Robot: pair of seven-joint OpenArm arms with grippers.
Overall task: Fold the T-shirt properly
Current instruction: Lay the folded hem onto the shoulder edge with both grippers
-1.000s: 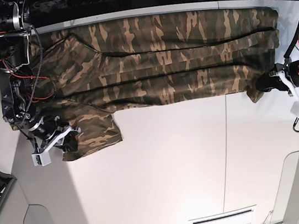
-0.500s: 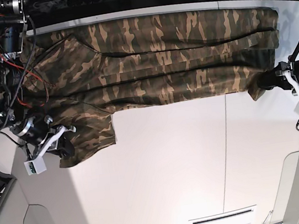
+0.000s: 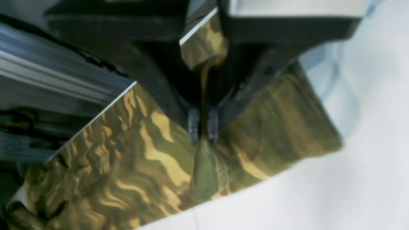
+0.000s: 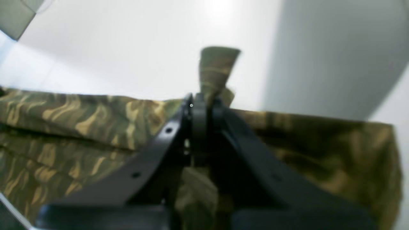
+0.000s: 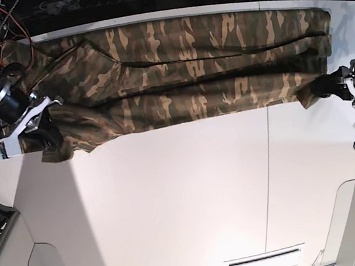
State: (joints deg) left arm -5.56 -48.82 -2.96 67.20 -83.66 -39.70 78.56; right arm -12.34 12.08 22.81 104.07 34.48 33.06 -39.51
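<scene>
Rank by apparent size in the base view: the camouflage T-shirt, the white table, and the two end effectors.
1. White table, largest.
2. T-shirt.
3. Right end effector and left end effector: smallest, both shut on the T-shirt; too alike to rank.

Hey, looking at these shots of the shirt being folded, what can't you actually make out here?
- T-shirt collar and label: not visible in the base view, buried in the folds.
- Left gripper: left wrist view is blurred; how many layers it pinches is unclear.
- Right gripper: right wrist view is blurred, and its own dark fingers hide the cloth beneath.
- Table: its far edge is mostly hidden by the T-shirt in the base view.
</scene>
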